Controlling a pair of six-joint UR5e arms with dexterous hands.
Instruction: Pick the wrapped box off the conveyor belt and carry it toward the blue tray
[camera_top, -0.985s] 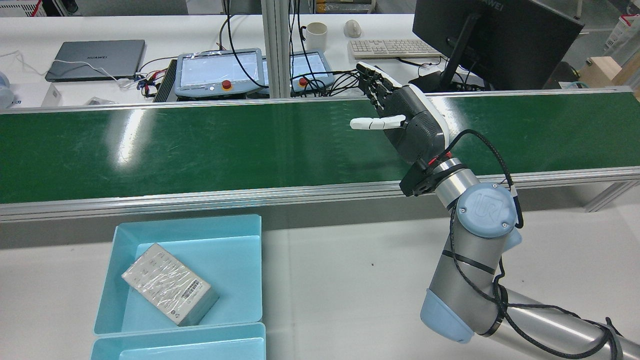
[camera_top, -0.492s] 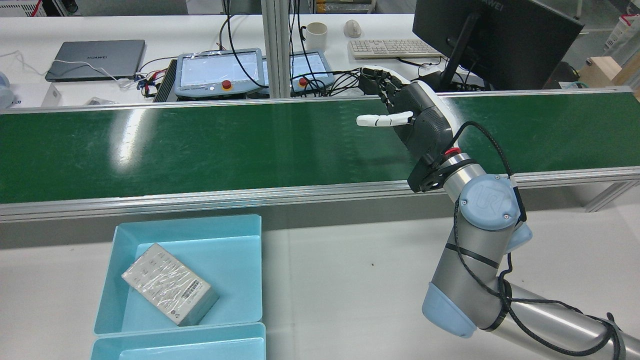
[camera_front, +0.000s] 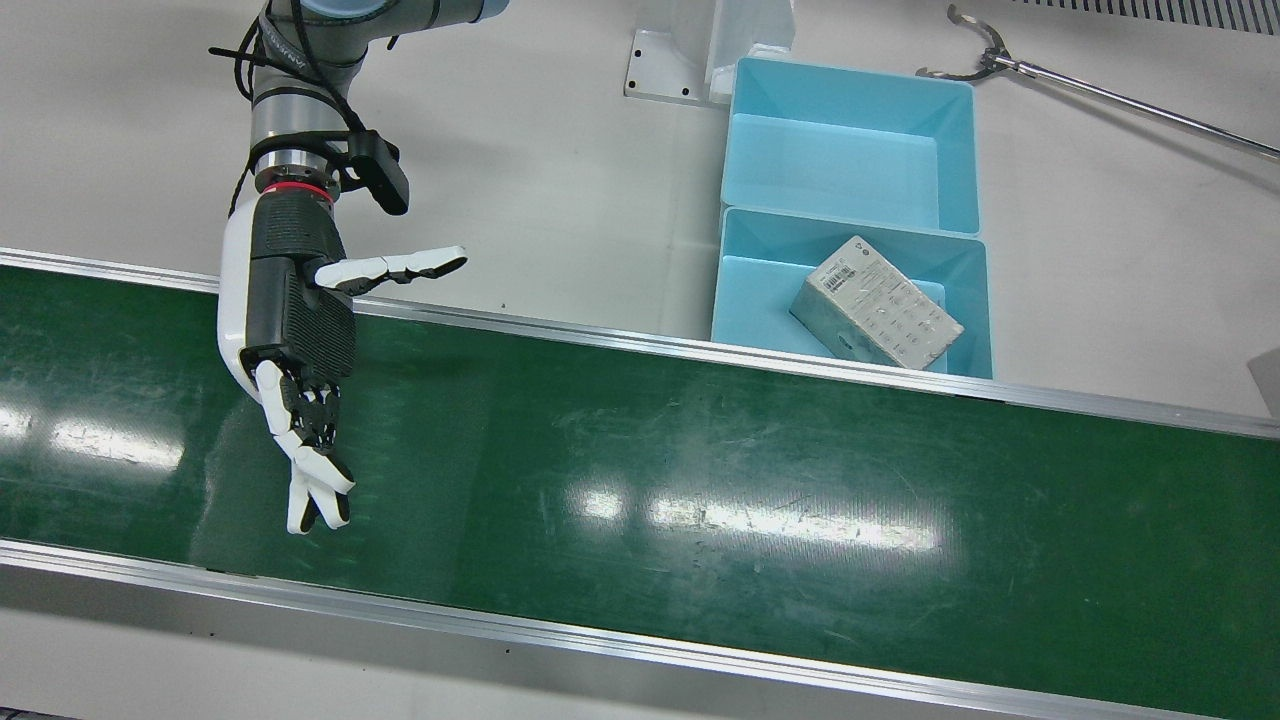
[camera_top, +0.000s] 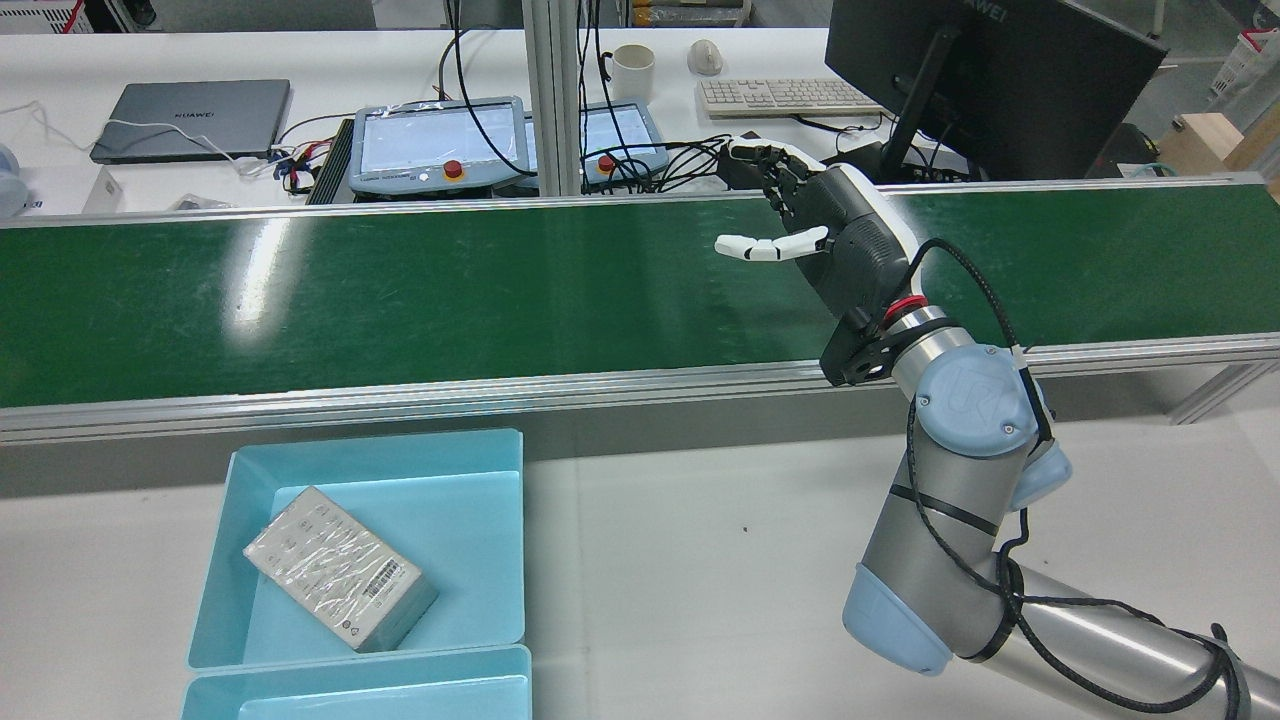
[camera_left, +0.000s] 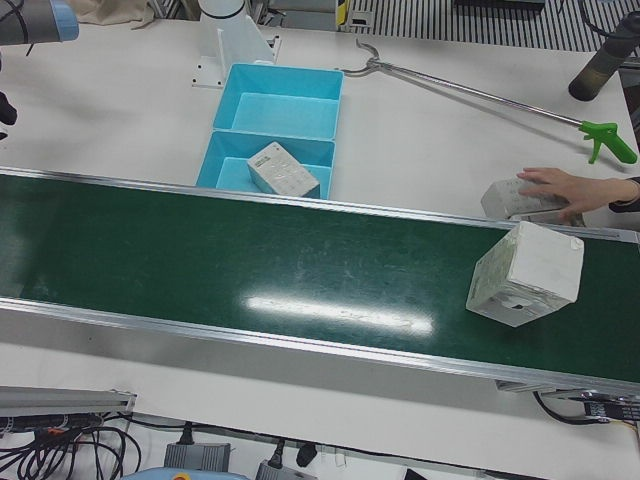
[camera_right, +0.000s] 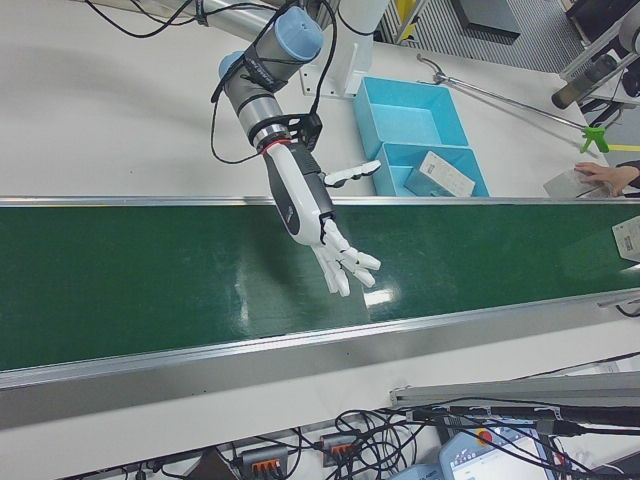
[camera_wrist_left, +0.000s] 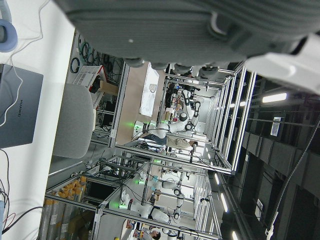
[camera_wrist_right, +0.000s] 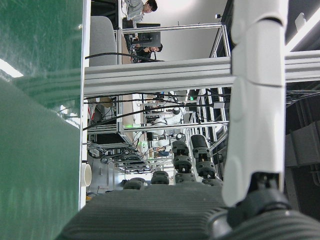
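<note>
- Step in hand: waiting/pre-grasp. Right robot hand (camera_front: 295, 330) held out over the green conveyor belt (camera_front: 700, 470), fingers spread wide, thumb out sideways, holding nothing.
- Target: white film-wrapped cube-shaped box (camera_left: 525, 273) sitting tilted on the belt at its far end, well apart from the right robot hand. Seen in the left-front view and partly at the right edge of the right-front view.
- One grey film-wrapped flat box (camera_top: 340, 567) already lying inside the light-blue plastic tray (camera_top: 230, 560) on the white desk (camera_top: 700, 560), beside the belt.
- Person's hand (camera_left: 570, 187) resting on another wrapped box (camera_left: 525, 200) on the desk at the belt's far end.
- Left robot hand: only its dark underside visible in its own camera; open.
- Next move, as a judgement: keep open, let the box come within reach or go to it, close around its sides; tilted pose probably needs a wide span.
</note>
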